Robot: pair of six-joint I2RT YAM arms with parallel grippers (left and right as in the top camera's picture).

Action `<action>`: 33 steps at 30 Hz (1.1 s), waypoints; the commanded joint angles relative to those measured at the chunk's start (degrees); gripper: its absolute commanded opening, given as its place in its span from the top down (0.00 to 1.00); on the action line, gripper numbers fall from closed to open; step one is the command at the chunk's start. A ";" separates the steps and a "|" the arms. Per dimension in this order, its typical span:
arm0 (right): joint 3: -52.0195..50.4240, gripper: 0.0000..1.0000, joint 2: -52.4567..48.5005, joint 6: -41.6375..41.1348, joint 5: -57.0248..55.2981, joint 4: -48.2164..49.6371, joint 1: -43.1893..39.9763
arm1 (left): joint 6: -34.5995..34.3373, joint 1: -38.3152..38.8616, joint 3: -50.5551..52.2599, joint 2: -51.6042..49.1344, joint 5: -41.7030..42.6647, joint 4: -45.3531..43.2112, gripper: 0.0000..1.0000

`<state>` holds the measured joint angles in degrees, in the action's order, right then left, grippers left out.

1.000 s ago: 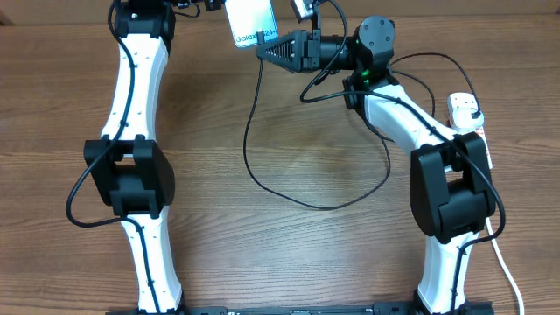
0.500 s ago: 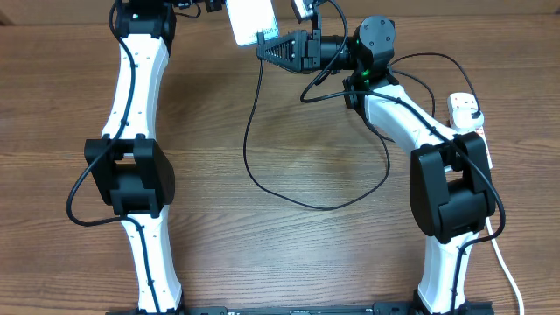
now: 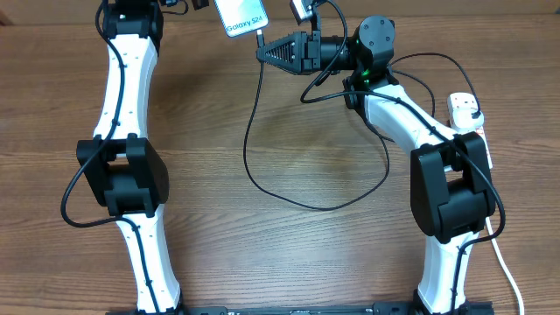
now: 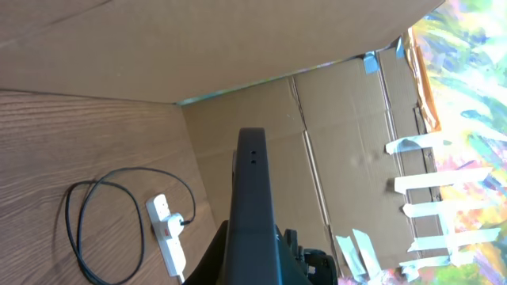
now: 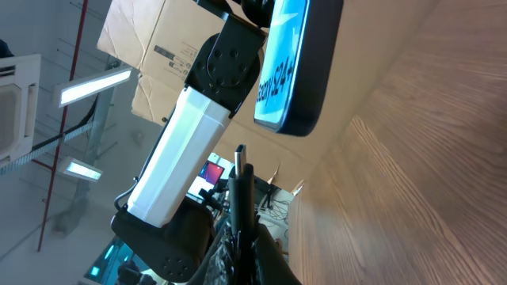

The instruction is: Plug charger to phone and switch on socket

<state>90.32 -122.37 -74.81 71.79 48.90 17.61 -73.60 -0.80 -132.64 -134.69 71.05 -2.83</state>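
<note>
The phone, screen lit light blue, hangs in the air at the table's far edge with my left gripper shut on it. In the left wrist view only its dark edge shows, clamped between the jaws of the left gripper. My right gripper is shut on the charger's connector end. The connector tip points up, just below the right side of the phone's lower end, a small gap apart. The black charger cable loops over the table to the white socket.
The socket strip lies along the right edge by the right arm, its thick white cord trailing toward the front. A cardboard wall stands behind the table. The left arm's white link is close to the right gripper.
The left arm has carried the phone slightly to the left, away from the right gripper. The right gripper and connector have stayed in place.
</note>
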 commanded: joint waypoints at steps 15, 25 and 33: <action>0.37 0.96 0.39 0.24 0.33 0.28 0.00 | -3.32 1.99 -0.39 0.57 -0.74 -2.14 0.96; 0.37 0.96 0.39 0.26 0.35 0.28 0.00 | -6.82 1.66 -0.39 0.57 -0.74 -3.45 0.96; 0.37 0.96 0.39 0.26 0.35 0.28 0.00 | -6.71 1.25 -0.39 0.57 -0.48 -3.45 0.96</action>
<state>90.32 -122.37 -74.78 71.96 48.88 17.61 -79.40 0.99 -132.62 -134.72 70.22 -5.67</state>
